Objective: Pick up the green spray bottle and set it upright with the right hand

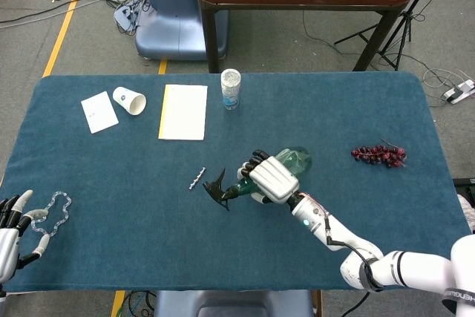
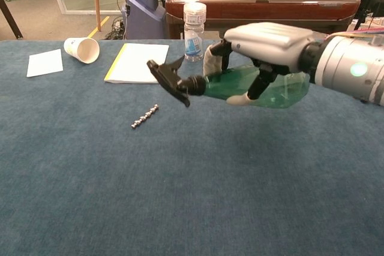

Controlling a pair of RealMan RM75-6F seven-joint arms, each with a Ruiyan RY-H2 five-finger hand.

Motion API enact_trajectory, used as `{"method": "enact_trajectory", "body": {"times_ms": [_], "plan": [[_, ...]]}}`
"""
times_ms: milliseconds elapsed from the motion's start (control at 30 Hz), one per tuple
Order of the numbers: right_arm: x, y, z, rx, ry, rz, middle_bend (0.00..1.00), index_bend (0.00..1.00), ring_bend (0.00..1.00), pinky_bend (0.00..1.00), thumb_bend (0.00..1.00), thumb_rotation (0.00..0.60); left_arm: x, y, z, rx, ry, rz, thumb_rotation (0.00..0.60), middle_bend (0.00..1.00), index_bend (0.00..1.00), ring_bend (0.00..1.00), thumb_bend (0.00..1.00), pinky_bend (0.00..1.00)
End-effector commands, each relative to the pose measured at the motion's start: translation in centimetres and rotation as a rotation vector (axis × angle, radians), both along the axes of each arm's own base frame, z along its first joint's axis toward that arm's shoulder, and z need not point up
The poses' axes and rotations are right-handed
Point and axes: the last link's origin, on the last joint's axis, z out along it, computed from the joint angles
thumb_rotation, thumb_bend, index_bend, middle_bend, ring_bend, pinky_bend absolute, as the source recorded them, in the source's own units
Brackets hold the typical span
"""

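blue table (image 1: 111, 183): right hand (image 2: 267, 43) palm-down, grips green spray bottle (image 2: 264, 88) horizontally, airborne.

cup (image 1: 129, 99) between card (image 1: 99, 112) and notebook (image 1: 183, 111); grapes (image 1: 379, 155) far right

- A clear plastic bottle (image 1: 231, 88) stands upright on the table (image 1: 111, 206), beyond the right hand (image 1: 271, 178).
- A yellow-edged notepad (image 1: 183, 111) lies flat, beyond the hand and to its left.
- A paper cup (image 1: 129, 99) lies on its side, further left than the notepad.
- A white card (image 1: 99, 112) lies just left of the cup.
- A small beaded metal piece (image 1: 197, 178) lies on the table left of the hand.
- A bunch of dark grapes (image 1: 379, 155) rests well to the hand's right.
- A clear wavy ring (image 1: 56, 209) lies at the table's near left corner.
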Motion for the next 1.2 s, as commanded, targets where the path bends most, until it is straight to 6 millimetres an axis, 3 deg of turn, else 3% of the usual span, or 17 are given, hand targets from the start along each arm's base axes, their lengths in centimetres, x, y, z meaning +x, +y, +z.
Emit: {"method": "enact_trajectory", "body": {"times_ms": [33, 400, 533, 933, 1200], "plan": [[0.2, -0.3, 3.5, 0.072, -0.341, -0.157, 0.49, 0.61, 0.32, 0.22, 0.38, 0.600, 0.1, 0.0, 0.0, -0.001, -0.001, -0.005, 0.600, 0.07, 0.34, 0.04, 0.35, 0.00], [-2.6, -0.9, 4.4, 0.310, -0.751, -0.383, 0.49, 0.61, 0.32, 0.22, 0.33, 0.600, 0.5, 0.1, -0.2, -0.005, 0.001, -0.013, 0.600, 0.07, 0.34, 0.04, 0.35, 0.00], [-3.6, -1.5, 3.8, 0.376, -0.838, -0.428, 0.49, 0.61, 0.32, 0.22, 0.31, 0.600, 0.5, 0.1, -0.4, -0.014, 0.006, -0.008, 0.600, 0.07, 0.34, 0.04, 0.35, 0.00], [-4.5, -2.6, 1.4, 0.448, -0.968, -0.450, 0.49, 0.61, 0.32, 0.22, 0.32, 0.600, 0.6, 0.2, -0.5, -0.015, 0.010, -0.002, 0.600, 0.07, 0.34, 0.04, 0.35, 0.00], [-4.5, -2.6, 0.6, 0.455, -0.931, -0.396, 0.48, 0.61, 0.32, 0.22, 0.32, 0.600, 0.6, 0.2, -0.5, -0.018, 0.013, 0.003, 0.600, 0.07, 0.34, 0.04, 0.35, 0.00]]}}
